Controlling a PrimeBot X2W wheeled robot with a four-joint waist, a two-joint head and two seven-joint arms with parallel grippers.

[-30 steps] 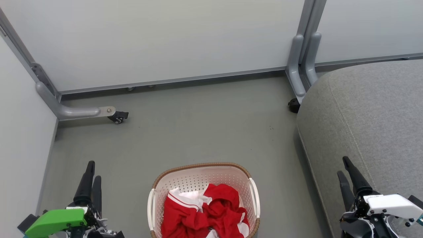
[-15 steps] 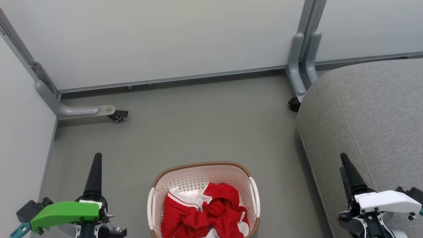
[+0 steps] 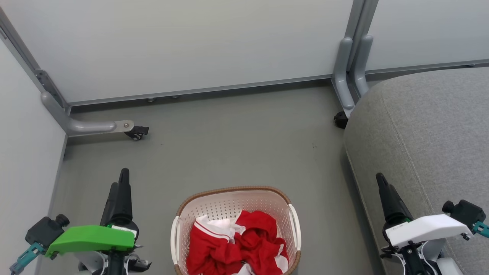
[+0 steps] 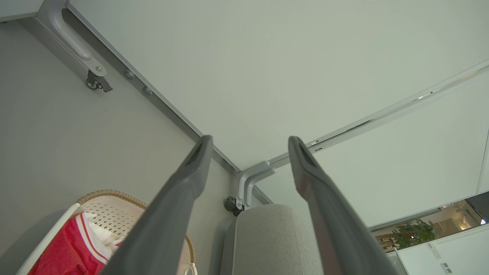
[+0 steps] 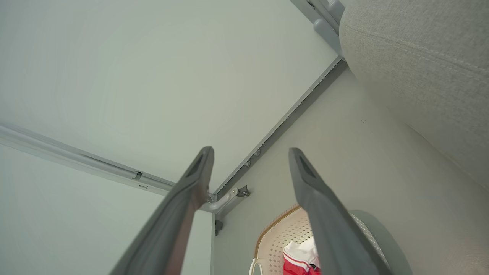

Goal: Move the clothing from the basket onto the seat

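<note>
The cream perforated basket (image 3: 233, 190) with a brown rim stands on the floor at the bottom centre. The red and white clothing (image 3: 237, 244) lies crumpled inside it. The big grey seat (image 3: 428, 133) takes up the right side. My left gripper (image 3: 119, 179) hovers left of the basket, open and empty. My right gripper (image 3: 383, 182) hangs open and empty over the seat's left edge, right of the basket. The left wrist view shows my left gripper (image 4: 250, 139) with jaws wide apart, and the basket (image 4: 103, 194), clothing (image 4: 65, 252) and seat (image 4: 267, 236) below. In the right wrist view my right gripper (image 5: 250, 151) is spread above the basket (image 5: 277, 233).
Pale partition panels close off the back and left. Their grey metal feet carry black casters, one caster (image 3: 136, 133) at the left and another caster (image 3: 339, 120) by the seat's corner. Grey floor (image 3: 237, 145) stretches between the panels and the basket.
Both grippers have risen in the head view and rolled at the wrist. The left one has drifted right toward the basket, the right one left. Basket and clothing have not moved.
</note>
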